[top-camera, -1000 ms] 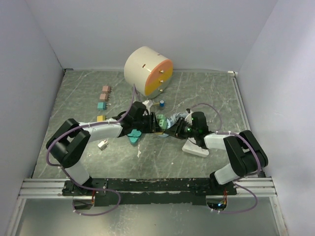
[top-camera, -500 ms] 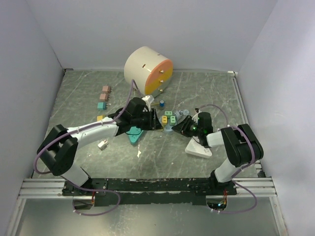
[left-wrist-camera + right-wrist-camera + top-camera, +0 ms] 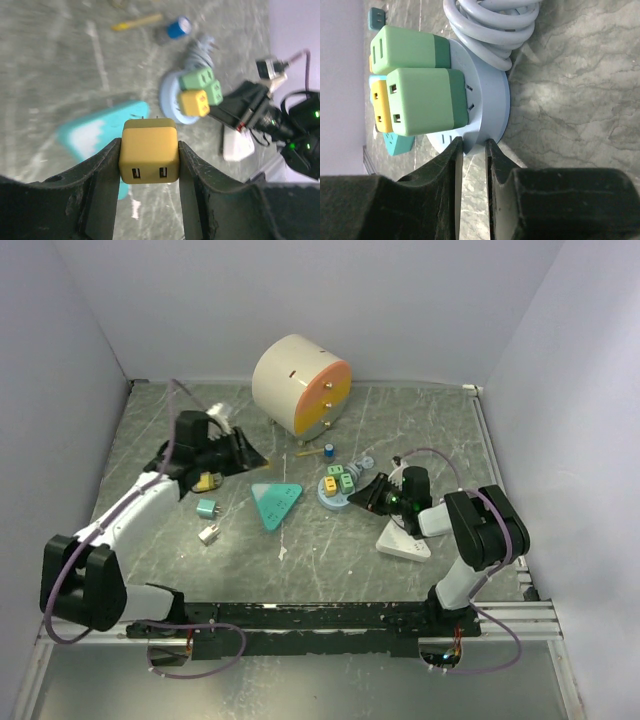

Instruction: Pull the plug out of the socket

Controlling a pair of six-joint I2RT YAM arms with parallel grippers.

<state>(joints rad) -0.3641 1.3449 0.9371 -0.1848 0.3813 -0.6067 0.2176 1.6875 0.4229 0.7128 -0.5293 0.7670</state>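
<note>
Pretty clearly a robotics lab cell, not a home or shop. Left arm [image 3: 135, 510] and right arm [image 3: 480, 535] are bolted to a metal rail [image 3: 85, 621] at the near edge of a grey marbled desk [image 3: 420, 430], plain white walls [image 3: 300, 290] box it in on three sides, and purple cables [image 3: 425, 454] loop off the arms. Each wrist carries its own camera.

The yellow plug [image 3: 149, 154] looks like matt plastic, the round socket [image 3: 489, 100] smooth plastic, the tabletop [image 3: 330, 550] veined, stone-like.
</note>
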